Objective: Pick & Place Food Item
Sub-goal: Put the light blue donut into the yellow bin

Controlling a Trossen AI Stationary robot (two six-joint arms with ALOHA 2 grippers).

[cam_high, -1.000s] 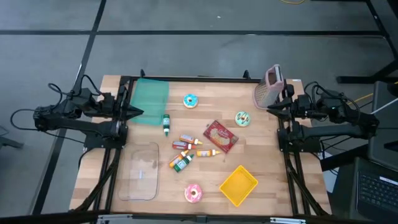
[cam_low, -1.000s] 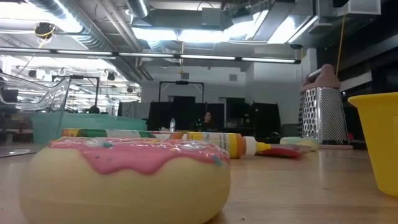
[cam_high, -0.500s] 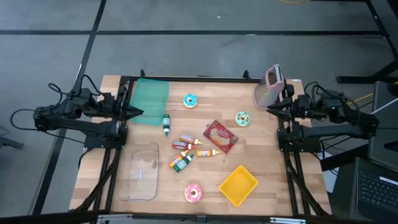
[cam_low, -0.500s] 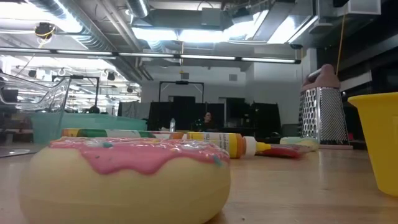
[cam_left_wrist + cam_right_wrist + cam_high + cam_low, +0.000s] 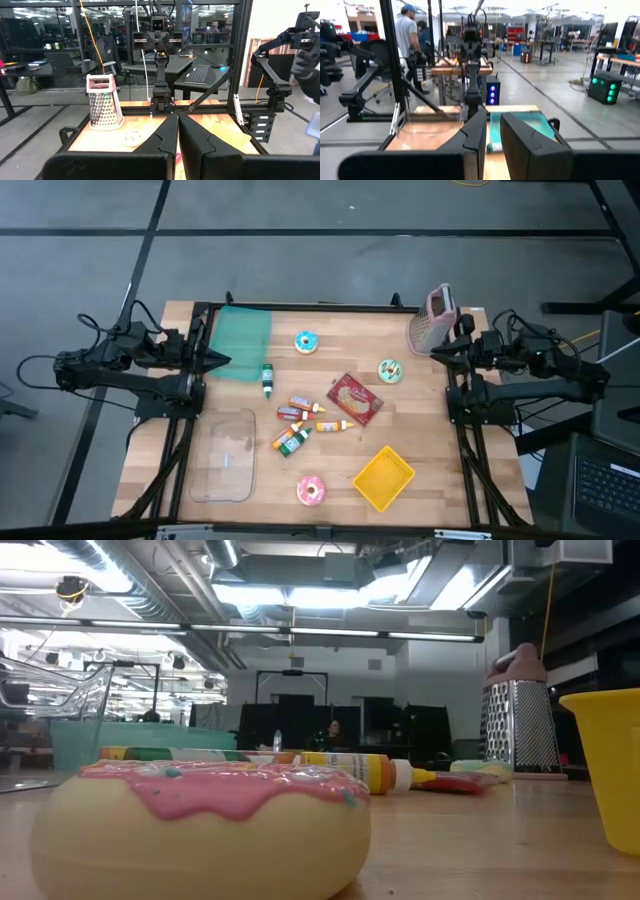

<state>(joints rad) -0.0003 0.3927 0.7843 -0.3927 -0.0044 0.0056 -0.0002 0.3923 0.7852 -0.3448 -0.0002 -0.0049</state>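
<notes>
Toy food lies on the wooden table (image 5: pixel 440 460): a pink-iced donut (image 5: pixel 311 491) near the front edge, a blue donut (image 5: pixel 306 342) at the back, a green-and-white donut (image 5: pixel 390 370) on the right, and a red cracker packet (image 5: pixel 354 398) in the middle. The pink donut (image 5: pixel 200 825) fills the low view's foreground. My left gripper (image 5: pixel 222 361) hangs shut over the table's left edge, its fingertips together (image 5: pixel 177 116). My right gripper (image 5: pixel 437 354) hangs over the right edge with a narrow gap between its fingers (image 5: pixel 493 114). Neither holds anything.
Several small bottles (image 5: pixel 300 425) and a green bottle (image 5: pixel 267 380) lie mid-table. A teal tray (image 5: pixel 243 330) sits back left, a clear container (image 5: pixel 227 455) front left, a yellow container (image 5: pixel 384 477) front right, a metal grater (image 5: pixel 436 320) back right. People (image 5: pixel 407 45) stand beyond the table.
</notes>
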